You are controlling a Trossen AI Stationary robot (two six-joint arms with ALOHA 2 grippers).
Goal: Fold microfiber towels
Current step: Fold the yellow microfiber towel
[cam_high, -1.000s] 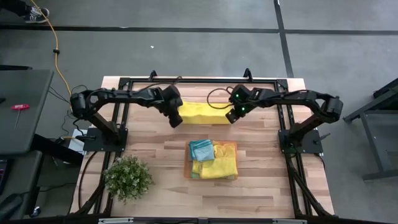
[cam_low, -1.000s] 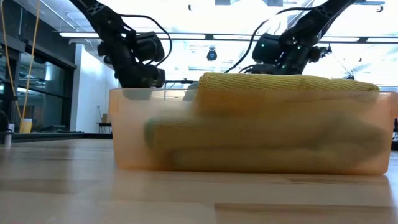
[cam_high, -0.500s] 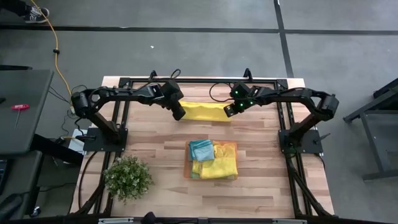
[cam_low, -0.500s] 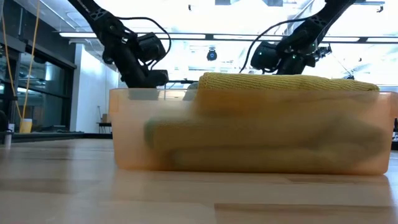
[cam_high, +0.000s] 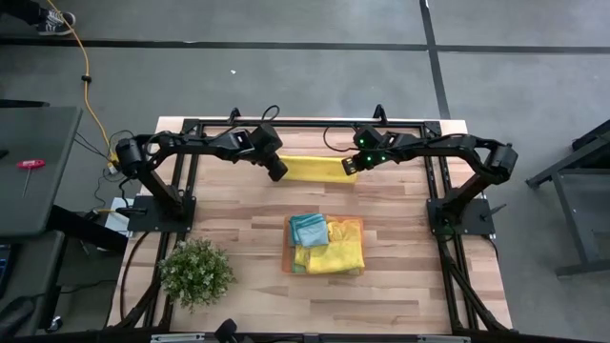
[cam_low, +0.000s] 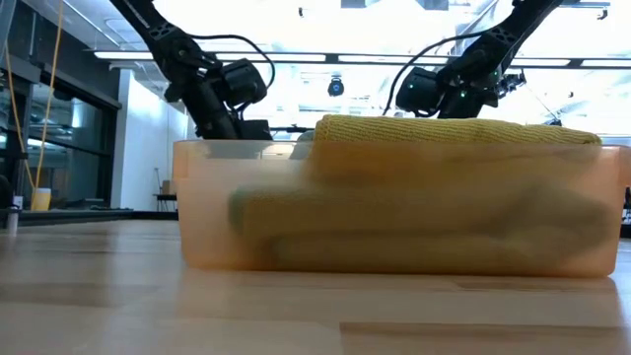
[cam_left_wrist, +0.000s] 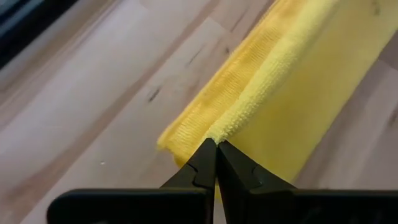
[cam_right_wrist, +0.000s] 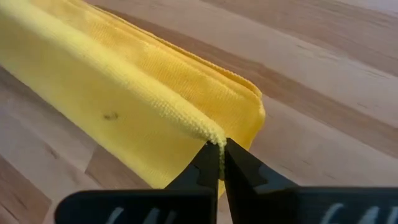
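Towel in hand: a yellow microfiber towel [cam_high: 313, 169] lies at the far side of the worktop [cam_high: 238, 238], between the two arms, doubled lengthwise so several layers show at its ends.
Left gripper [cam_left_wrist: 216, 144]: fingers [cam_left_wrist: 200, 167] pinched shut on the left end of the towel's upper edge.
Right gripper [cam_right_wrist: 221, 144]: fingers [cam_right_wrist: 205, 163] pinched shut on the right end of the same edge.
Why held so: each gripper has one end of a single edge, which keeps that edge taut and straight; judged from this, the step in hand is carrying the edge across to make or square up a fold.
Finished stack: an orange bin [cam_high: 359, 222] near the middle of the worktop holds folded towels, yellow ones [cam_high: 341, 252] beside a teal one [cam_high: 307, 229], well apart from the towel being worked.
Potted plant [cam_high: 195, 271]: at the near left corner, clear of both arms.
Hidden: the middle of the low view is blocked by the bin's translucent wall, so the towel on the worktop cannot be seen there, and the bin's lower layers are only blurred colour.
Hard to tell: how many folds the held towel already has, and whether the lifted edge is one layer or two.
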